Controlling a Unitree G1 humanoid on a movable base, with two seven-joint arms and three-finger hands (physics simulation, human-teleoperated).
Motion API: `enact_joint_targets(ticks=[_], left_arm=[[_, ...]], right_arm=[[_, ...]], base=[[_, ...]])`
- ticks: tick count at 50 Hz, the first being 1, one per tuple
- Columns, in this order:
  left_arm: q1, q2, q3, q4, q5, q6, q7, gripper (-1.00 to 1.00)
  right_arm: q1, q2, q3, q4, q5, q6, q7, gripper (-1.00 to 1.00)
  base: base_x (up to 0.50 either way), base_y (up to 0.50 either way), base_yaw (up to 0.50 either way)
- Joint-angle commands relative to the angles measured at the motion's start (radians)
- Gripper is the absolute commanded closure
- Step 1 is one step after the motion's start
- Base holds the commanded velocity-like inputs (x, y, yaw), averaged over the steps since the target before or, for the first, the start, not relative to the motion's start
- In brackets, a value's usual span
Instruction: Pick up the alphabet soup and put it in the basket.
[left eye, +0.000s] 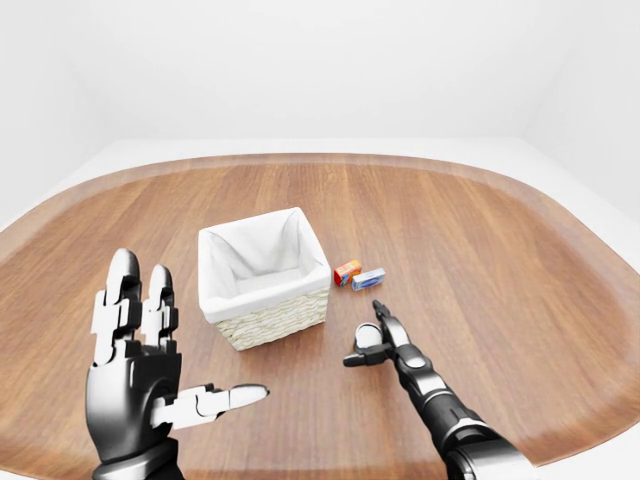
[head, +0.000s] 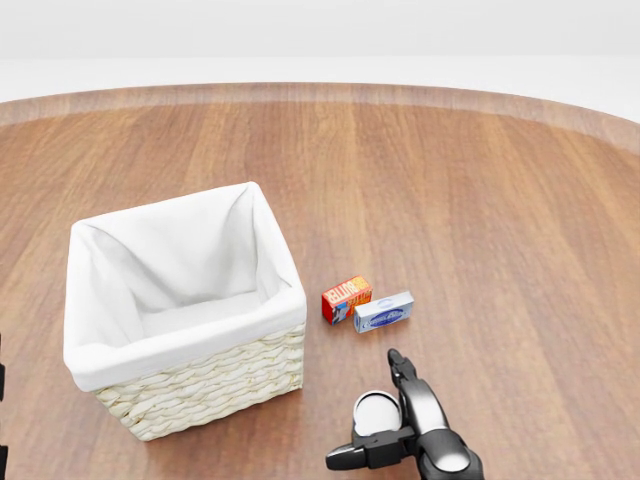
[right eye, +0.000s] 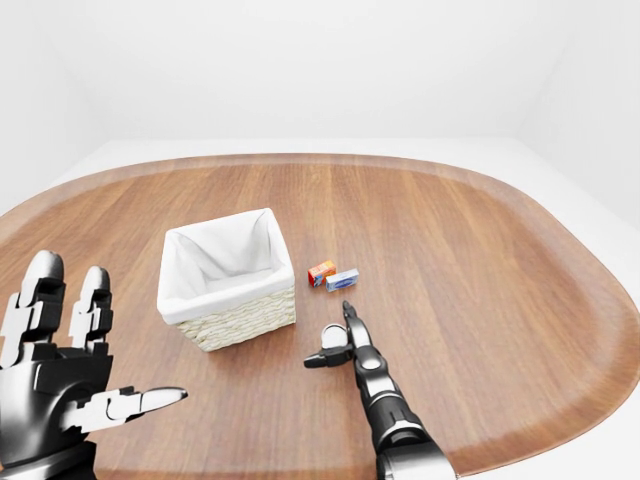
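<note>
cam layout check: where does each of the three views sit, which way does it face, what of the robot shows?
Left-eye view: on the head, looks down over the wooden table at the basket; left robot hand and right robot hand show.
Head view: steeper and closer; mainly the right robot hand shows.
Right-eye view: pairs with the left-eye view, shifted sideways.
All share the basket, two small boxes and a white-topped can by the right robot hand.

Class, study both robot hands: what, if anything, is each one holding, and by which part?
The left hand is open and empty. The right hand stands around a small white-topped can, fingers against its side; whether they have closed on it cannot be told.
</note>
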Motion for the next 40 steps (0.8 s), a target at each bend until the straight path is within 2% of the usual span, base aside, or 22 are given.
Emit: enact_joint_targets(ticks=[1,10,12,13,17,24,32,40], left_arm=[[0.023,0.000,-0.005,-0.018,-0.012,-0.012,-0.009,-1.00],[0.055,-0.005,-0.012,-0.049,-0.028,-0.013,-0.024,-1.00],[0.083,-0.011,-0.033,-0.062,-0.011,-0.037,-0.023,-1.00],[0.085,-0.009,-0.036,-0.062,-0.010,-0.039,-0.020,-1.00],[0.088,0.003,-0.024,-0.072,-0.035,-0.030,-0.019,-1.00],[0.094,-0.015,-0.007,-0.086,-0.051,-0.017,-0.044,-1.00],[0.100,-0.012,-0.018,-0.081,-0.047,-0.025,-0.045,-1.00],[0.104,-0.012,-0.015,-0.088,-0.055,-0.020,-0.049,-1.00]], right_arm=[[-0.067,-0.019,-0.046,0.192,-0.007,0.000,-0.026,-1.00],[-0.067,-0.021,-0.047,0.195,-0.022,0.000,-0.034,-1.00],[-0.049,-0.013,-0.037,0.172,-0.030,0.000,-0.042,-1.00],[-0.048,-0.013,-0.037,0.171,-0.031,0.000,-0.042,-1.00],[-0.045,-0.007,-0.018,0.197,-0.077,0.000,-0.088,-1.00],[-0.041,-0.014,-0.002,0.255,-0.202,0.000,-0.207,-1.00],[-0.020,-0.008,-0.004,0.274,-0.287,0.000,-0.250,-1.00],[-0.011,-0.004,-0.009,0.279,-0.332,0.000,-0.268,-1.00]], base=[[0.00,0.00,0.00],[0.00,0.00,0.00],[0.00,0.00,0.00],[0.00,0.00,0.00],[0.00,0.00,0.00],[0.00,0.00,0.00],[0.00,0.00,0.00],[0.00,0.00,0.00]])
